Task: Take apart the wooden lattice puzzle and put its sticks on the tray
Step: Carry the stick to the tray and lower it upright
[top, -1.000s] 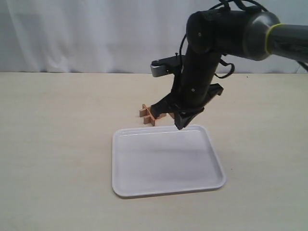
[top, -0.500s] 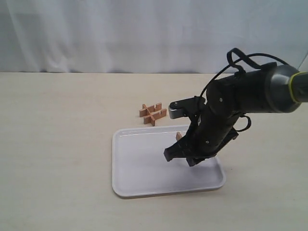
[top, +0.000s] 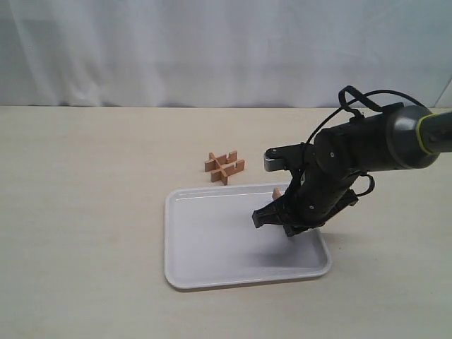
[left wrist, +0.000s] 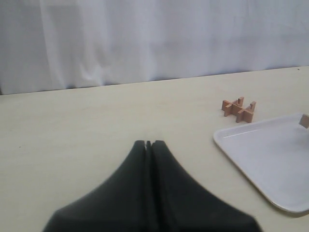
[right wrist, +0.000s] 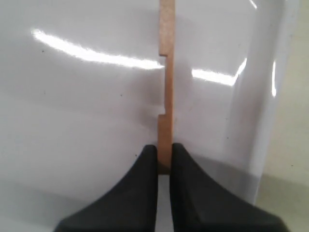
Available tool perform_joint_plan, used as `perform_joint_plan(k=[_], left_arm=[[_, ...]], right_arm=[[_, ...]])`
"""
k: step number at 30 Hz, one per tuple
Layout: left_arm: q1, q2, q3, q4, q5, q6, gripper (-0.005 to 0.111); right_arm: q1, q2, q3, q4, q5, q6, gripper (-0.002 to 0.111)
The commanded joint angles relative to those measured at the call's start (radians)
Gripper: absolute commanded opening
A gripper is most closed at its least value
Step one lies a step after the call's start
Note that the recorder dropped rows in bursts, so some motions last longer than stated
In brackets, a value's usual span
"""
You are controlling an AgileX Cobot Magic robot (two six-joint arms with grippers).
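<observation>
The rest of the wooden lattice puzzle (top: 224, 167) lies on the table just behind the white tray (top: 212, 247); the left wrist view shows the puzzle (left wrist: 238, 109) and the tray's corner (left wrist: 260, 150) too. My right gripper (top: 277, 220) hangs low over the tray's right half, shut on one notched stick (right wrist: 166, 92) that juts out over the tray's floor (right wrist: 72, 121). Only the stick's tip (top: 277, 192) peeks from behind the arm in the exterior view. My left gripper (left wrist: 148, 143) is shut, holds nothing, and is outside the exterior view.
A white curtain (top: 141, 49) backs the beige table (top: 78, 212). The right arm's dark body (top: 367, 152) leans over the tray's right rim (top: 326, 253).
The right gripper carried a stick from the puzzle down over the tray, then shifted slightly right and lower. The puzzle left behind has stayed in place.
</observation>
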Motion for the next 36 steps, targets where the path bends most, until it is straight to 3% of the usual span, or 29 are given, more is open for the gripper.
perform_joint_plan(k=[1,28,36], left_arm=[[-0.001,0.0,0.002,-0.001,-0.011,-0.003,0.0],[-0.001,0.0,0.002,-0.001,-0.011,-0.003,0.0],[-0.001,0.0,0.002,-0.001,-0.011,-0.003,0.0]], right_arm=[[-0.004,-0.002,0.005,-0.032,-0.017,0.012,0.004],[-0.004,-0.002,0.005,-0.097,0.071,0.064,0.005],[-0.004,-0.002,0.005,-0.085,0.077,0.064,0.034]])
